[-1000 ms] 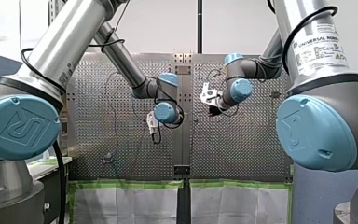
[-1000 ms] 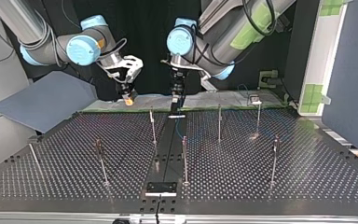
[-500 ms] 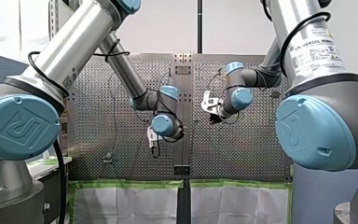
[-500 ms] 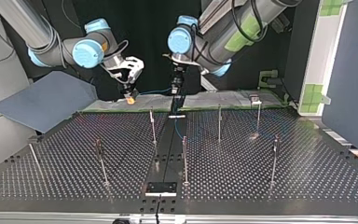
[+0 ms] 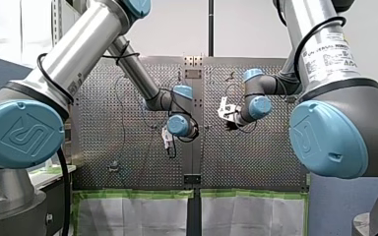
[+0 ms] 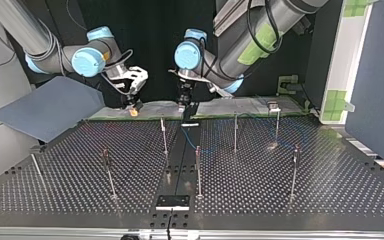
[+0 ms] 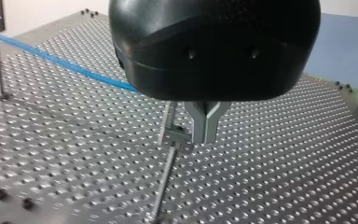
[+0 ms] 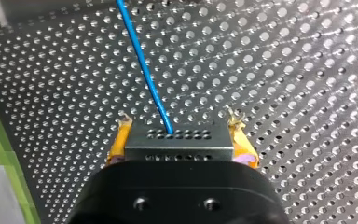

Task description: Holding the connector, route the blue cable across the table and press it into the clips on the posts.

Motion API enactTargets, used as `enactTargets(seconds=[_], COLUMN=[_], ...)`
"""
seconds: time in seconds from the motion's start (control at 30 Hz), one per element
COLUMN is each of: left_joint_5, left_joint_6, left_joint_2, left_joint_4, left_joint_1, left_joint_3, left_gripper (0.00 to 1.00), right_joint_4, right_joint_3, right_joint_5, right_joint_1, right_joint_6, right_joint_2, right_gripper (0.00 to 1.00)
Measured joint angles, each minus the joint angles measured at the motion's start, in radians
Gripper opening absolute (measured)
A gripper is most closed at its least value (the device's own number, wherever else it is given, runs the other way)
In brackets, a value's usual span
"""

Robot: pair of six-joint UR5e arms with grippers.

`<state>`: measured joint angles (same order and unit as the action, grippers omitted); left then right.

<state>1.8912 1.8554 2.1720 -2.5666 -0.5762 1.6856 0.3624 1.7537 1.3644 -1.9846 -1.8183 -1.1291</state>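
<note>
Right gripper: my right gripper [image 8: 179, 134] is clamped on the connector [image 8: 179, 142], which sits square between its yellow pads [image 8: 121, 140].
Blue cable: the blue cable [image 8: 144, 65] leaves the connector's face and runs straight ahead of those fingers, above the perforated table [image 8: 284, 70].
Left gripper: my left gripper [image 7: 207, 127] has its metal fingers drawn together with no gap showing. I cannot tell whether the cable is pinched between them.
Nearest post: a thin clip post [image 7: 170, 140] stands just beside the left fingers. The cable passes behind the gripper body on that same side, apart from the clip.
Done so far: the connector is in hand. In the top view the cable drops below the left fingers to the table and trails among the posts [image 6: 235, 132] beyond them. It is too fine to tell whether any clip there holds it.
Left to do: by my judgement most of the pressing remains. The posts on the right gripper's side have no cable near them.
</note>
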Motion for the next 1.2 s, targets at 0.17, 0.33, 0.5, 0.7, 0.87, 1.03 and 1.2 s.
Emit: enactTargets(seconds=[0.17, 0.33, 0.5, 0.7, 0.87, 1.03, 1.2], left_joint_5=[-0.015, -0.024, -0.029, -0.040, -0.052, -0.059, -0.064], left_joint_6=[0.001, 0.004, 0.005, 0.005, 0.005, -0.011, -0.017], left_joint_2=[0.037, 0.054, 0.058, 0.060, 0.067, 0.105, 0.146], left_joint_4=[-0.004, -0.007, -0.010, -0.012, -0.022, -0.059, -0.105], left_joint_1=[-0.003, -0.003, 0.004, 0.020, 0.037, 0.047, 0.071], left_joint_3=[-0.038, -0.077, -0.101, -0.118, -0.141, -0.183, -0.229], left_gripper=[0.00, 0.00, 0.00, 0.00, 0.00, 0.00, 0.00], right_joint_4=[0.003, 0.005, 0.006, 0.005, 0.002, 0.001, 0.002], right_joint_3=[-0.020, -0.028, -0.041, -0.068, -0.095, -0.110, -0.116], right_joint_5=[-0.023, -0.034, -0.036, -0.040, -0.045, -0.047, -0.051], right_joint_1=[0.022, 0.039, 0.048, 0.056, 0.067, 0.080, 0.095], right_joint_6=[-0.006, -0.007, -0.003, -0.006, -0.008, -0.009, -0.009], right_joint_2=[0.012, 0.036, 0.068, 0.083, 0.087, 0.089, 0.093], right_gripper=[0.00, 0.00, 0.00, 0.00, 0.00, 0.00, 0.00])
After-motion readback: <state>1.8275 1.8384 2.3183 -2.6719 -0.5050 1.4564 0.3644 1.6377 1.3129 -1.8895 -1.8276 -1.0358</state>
